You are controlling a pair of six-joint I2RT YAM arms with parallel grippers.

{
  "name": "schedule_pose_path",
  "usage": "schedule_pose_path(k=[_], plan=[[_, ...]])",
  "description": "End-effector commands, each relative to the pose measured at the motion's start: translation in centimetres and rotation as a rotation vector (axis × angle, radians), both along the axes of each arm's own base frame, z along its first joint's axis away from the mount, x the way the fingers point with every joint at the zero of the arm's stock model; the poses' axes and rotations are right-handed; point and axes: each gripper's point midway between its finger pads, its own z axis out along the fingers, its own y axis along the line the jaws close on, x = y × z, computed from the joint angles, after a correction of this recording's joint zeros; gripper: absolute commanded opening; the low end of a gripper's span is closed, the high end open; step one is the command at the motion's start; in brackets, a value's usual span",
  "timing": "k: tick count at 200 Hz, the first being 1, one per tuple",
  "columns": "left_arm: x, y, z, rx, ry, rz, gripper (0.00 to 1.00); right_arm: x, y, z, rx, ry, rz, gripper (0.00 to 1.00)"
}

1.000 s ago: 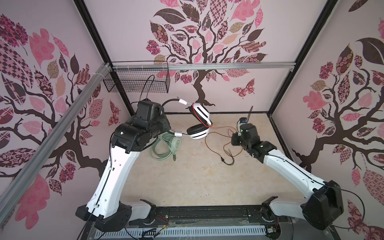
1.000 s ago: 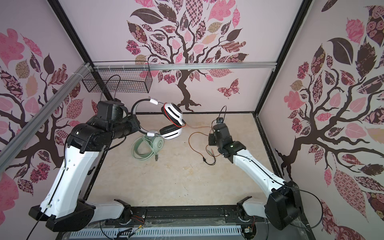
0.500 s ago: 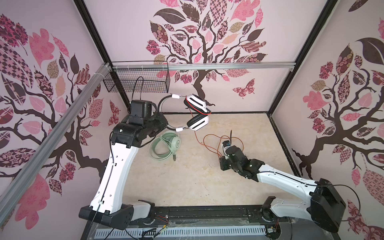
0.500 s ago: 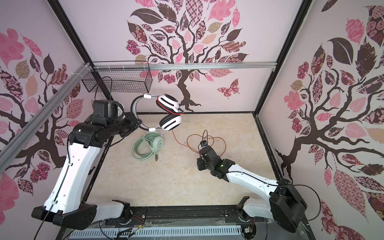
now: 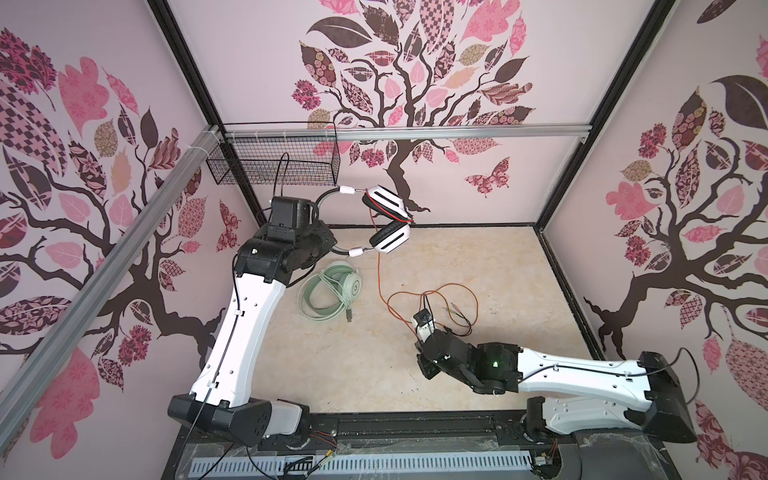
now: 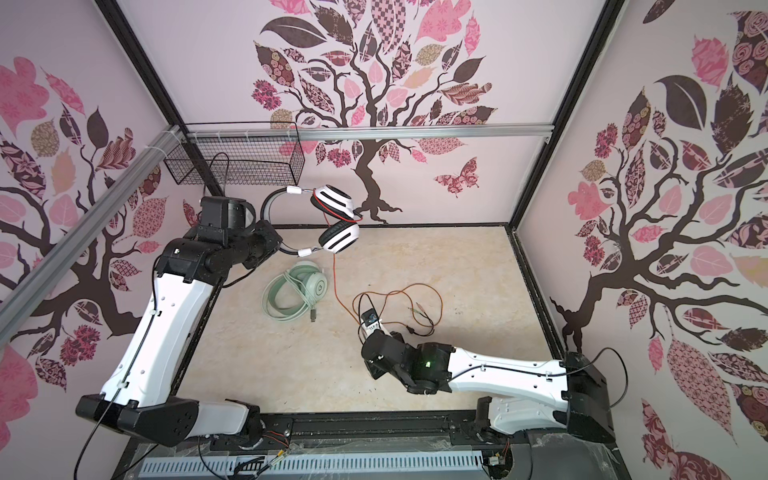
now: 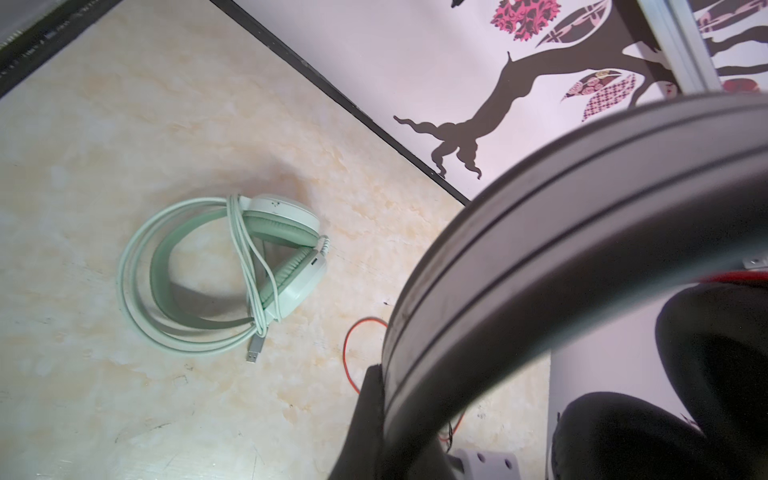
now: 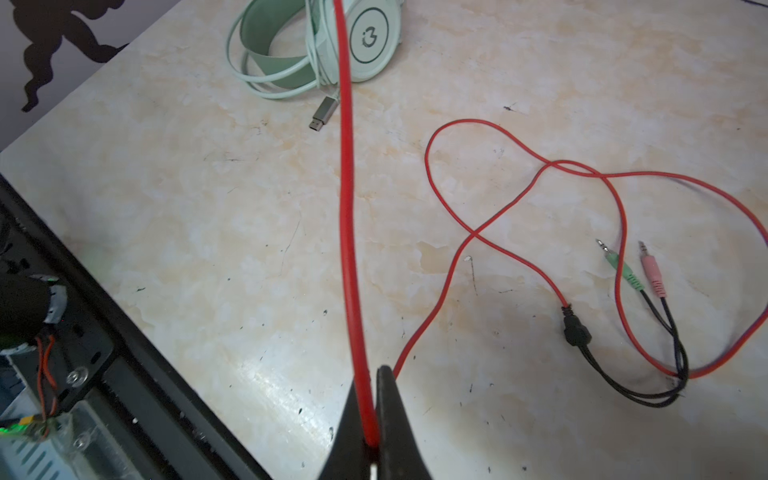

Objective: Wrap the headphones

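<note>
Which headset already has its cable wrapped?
The mint-green headset lying on the table: its pale cable is coiled around it. The white-and-black headset is held up, its orange-red cable trailing loose across the table.

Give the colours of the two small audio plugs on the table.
Green plug, pink plug; right wrist view.

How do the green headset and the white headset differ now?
The green headset lies on the table; the white headset is held aloft by the left gripper. The green headset's green cable is wound around it; the white headset's orange-red cable trails loose through the shut right gripper. Both are over-ear, wired.
</note>
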Motion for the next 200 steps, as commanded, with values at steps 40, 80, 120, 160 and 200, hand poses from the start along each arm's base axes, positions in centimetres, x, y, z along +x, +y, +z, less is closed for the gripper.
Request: schedule_pose_path(k=[40,80,120,160,200], plan=[[2.1,1.8,-1.2,0.087,-0.037,0.084,0.00,-3.7,1.1,5.4,-0.046,-0.094,0.060,0.00],[2.8,3.3,-3.3,0.188,0.014,0.133,0.00,-5.8,2.9,9.0,-0.081,-0.157,0.149,0.00],[2.9,4.0,-5.1,0.239,0.066,0.158,0.00,-6.5,3.6,11.7,-0.061,-0.179,0.196,0.00],[2.6,4.8,-6.2,0.315,0.118,0.164,0.00,-5.6,2.7,14.6,-0.070,-0.253,0.166,0.00],[0.4,4.9,-7.8,0.417,0.181,0.126,0.00,-3.3,0.5,18.7,-0.115,-0.398,0.061,0.00]])
